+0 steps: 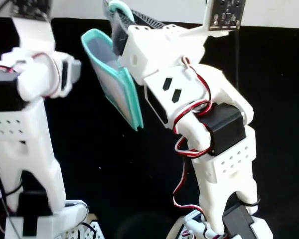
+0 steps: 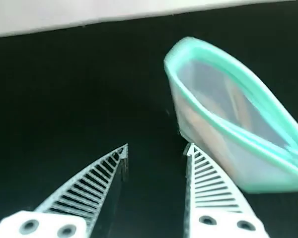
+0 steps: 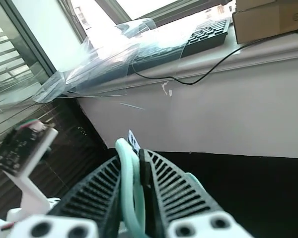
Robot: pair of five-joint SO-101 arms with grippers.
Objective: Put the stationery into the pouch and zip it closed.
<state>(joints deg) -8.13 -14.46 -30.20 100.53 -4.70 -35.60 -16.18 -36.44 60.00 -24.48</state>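
A translucent pouch (image 1: 114, 79) with a teal rim hangs in the air above the black table, lifted by one edge. My right gripper (image 1: 120, 22) is shut on that teal rim (image 3: 129, 193), which runs between its ribbed fingers (image 3: 171, 191). In the left wrist view the pouch (image 2: 233, 124) hangs mouth-open just beyond my left gripper (image 2: 156, 151), which stands open with nothing between its fingers; brownish stationery shows faintly through the pouch wall. The left arm (image 1: 35, 74) stands at the left, beside the pouch.
The black table (image 1: 99, 184) stretches under both arms. A white wall (image 3: 228, 109) rises behind it, with a sill carrying a keyboard (image 3: 208, 32), a cable and cardboard boxes (image 3: 268, 20). The other arm's camera board (image 3: 22, 148) shows nearby.
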